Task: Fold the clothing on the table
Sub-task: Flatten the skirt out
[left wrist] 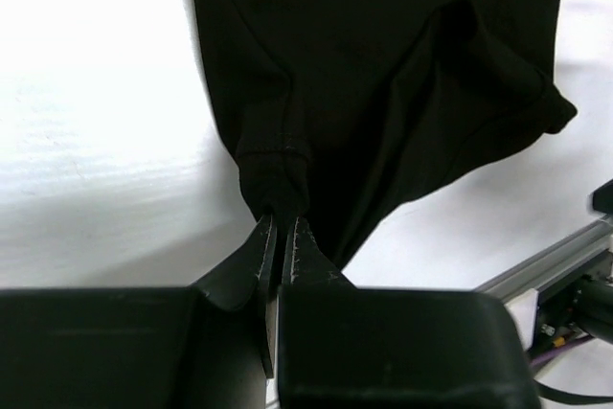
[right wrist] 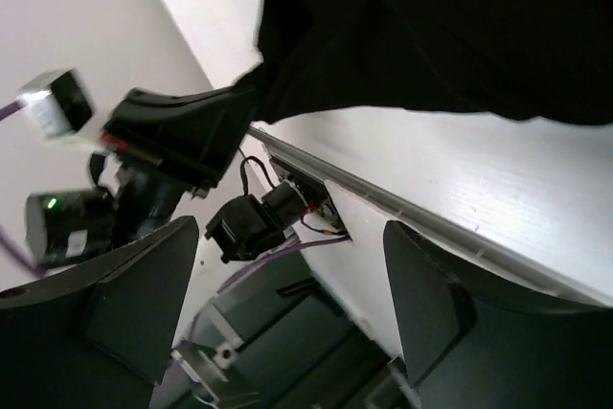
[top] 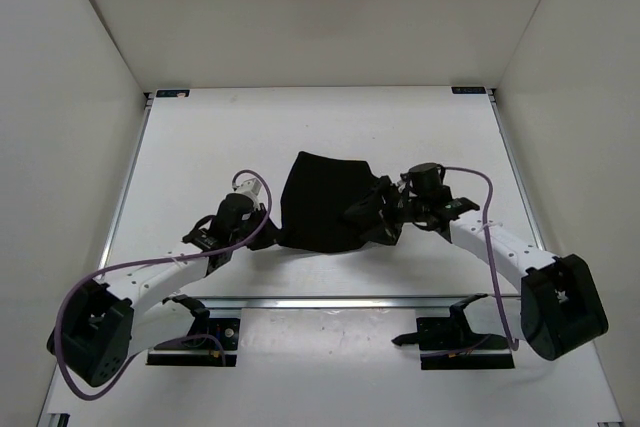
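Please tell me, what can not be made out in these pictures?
1. Top view: the right gripper blends into the black clothing; contact unclear.
2. Left wrist view: the top edge cuts off the clothing beyond the left gripper.
3. Right wrist view: clothing is one dark mass; folds unreadable.

A fixed camera looked down from above the near edge over the whole table (top: 200, 147), while two wrist cameras sat low and close, the left facing the clothing (left wrist: 383, 64) head-on, the right tilted along the near rail (right wrist: 431, 215), all three sharing the clothing.
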